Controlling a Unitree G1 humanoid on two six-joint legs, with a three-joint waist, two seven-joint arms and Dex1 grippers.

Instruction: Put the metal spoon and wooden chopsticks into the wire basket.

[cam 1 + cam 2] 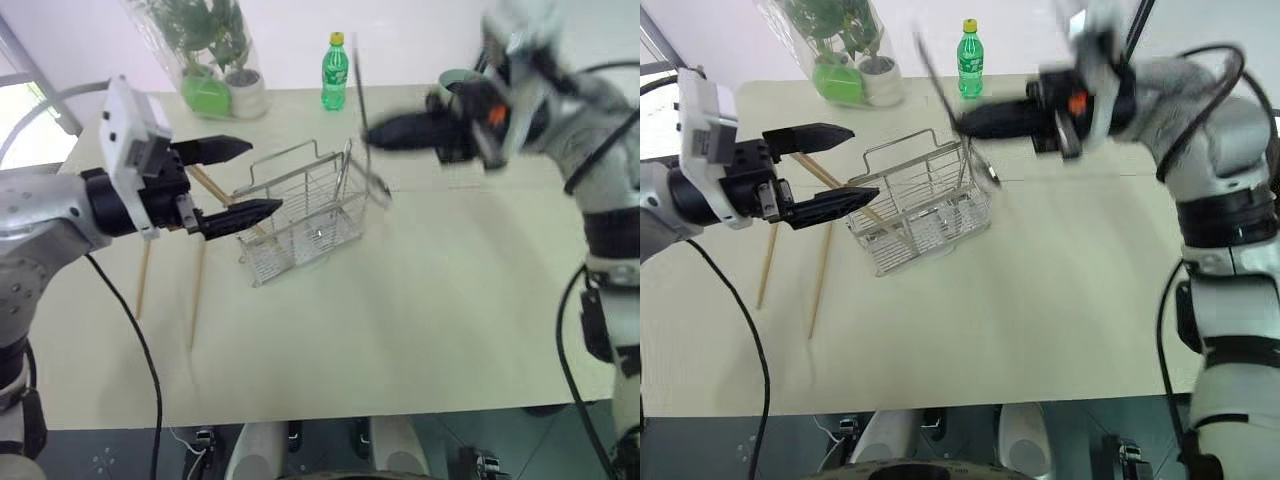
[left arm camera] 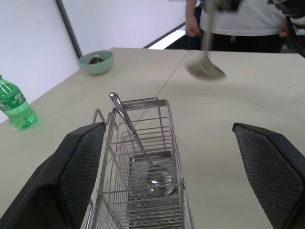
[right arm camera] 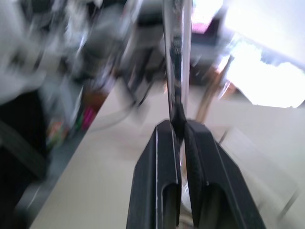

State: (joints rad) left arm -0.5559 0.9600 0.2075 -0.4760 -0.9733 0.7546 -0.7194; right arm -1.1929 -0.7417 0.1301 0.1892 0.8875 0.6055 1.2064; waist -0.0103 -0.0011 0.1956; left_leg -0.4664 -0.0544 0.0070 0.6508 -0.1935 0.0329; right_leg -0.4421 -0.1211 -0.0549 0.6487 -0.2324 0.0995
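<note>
My right gripper (image 1: 368,135) hangs above the table, shut on the handle of the metal spoon (image 1: 378,188). The spoon hangs bowl down just beside the far end of the wire basket (image 1: 330,215). The right wrist view shows the fingers (image 3: 164,157) pinching the handle (image 3: 176,71). My left gripper (image 1: 262,178) is open and empty, held level at the basket's near end, with the basket (image 2: 143,191) beyond and below its pads. Two wooden chopsticks (image 1: 197,290) lie on the table left of the basket. A third stick (image 1: 825,175) slants toward the basket; whether it rests inside I cannot tell.
Another spoon (image 2: 159,179) leans inside the basket. A green bottle (image 1: 335,72) and a wrapped potted plant (image 1: 205,50) stand at the table's far edge, with a green bowl (image 2: 95,62) beyond the basket. A person (image 2: 238,24) stands past the table. Open tabletop (image 1: 420,320) lies toward the front edge.
</note>
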